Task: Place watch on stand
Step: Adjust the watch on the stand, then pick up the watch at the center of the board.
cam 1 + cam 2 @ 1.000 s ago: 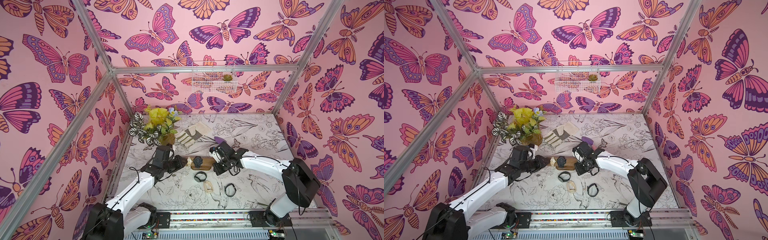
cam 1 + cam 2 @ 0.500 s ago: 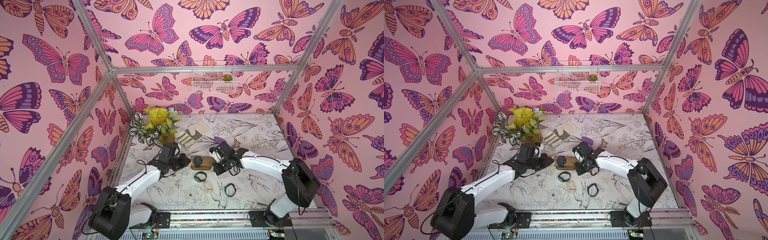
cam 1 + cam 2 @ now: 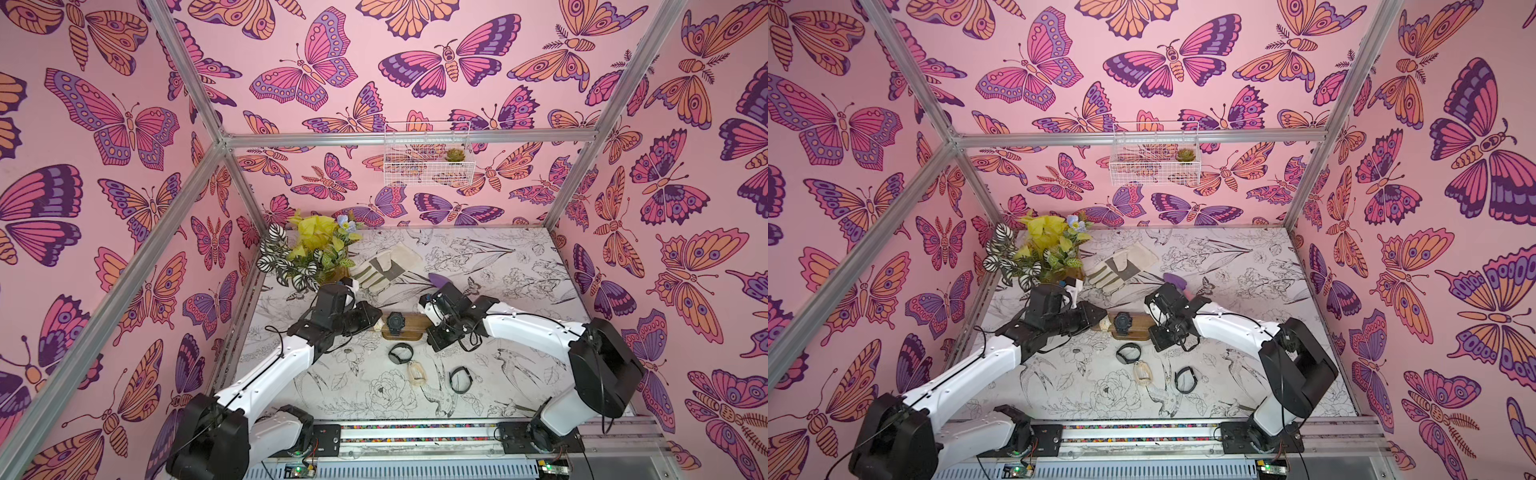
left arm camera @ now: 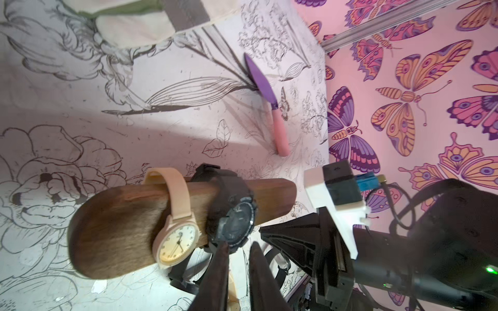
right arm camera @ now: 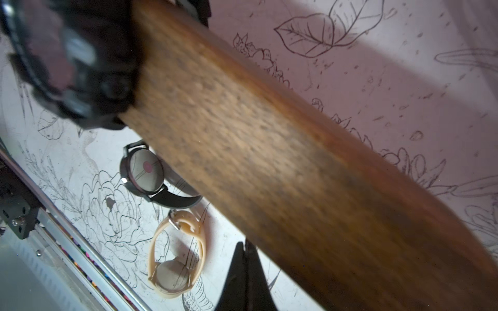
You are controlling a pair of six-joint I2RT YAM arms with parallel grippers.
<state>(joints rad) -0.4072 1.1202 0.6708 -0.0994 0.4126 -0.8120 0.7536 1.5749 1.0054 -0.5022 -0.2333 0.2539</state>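
The left arm reaches from the front-left corner of the bench toward its middle, slanting inward. The left gripper points right, jaws a slit apart. The right arm bends in from the front-right corner, elbow raised. The right gripper points left, jaws pressed together.

Beige watch, black watch seemingly snug round stand.
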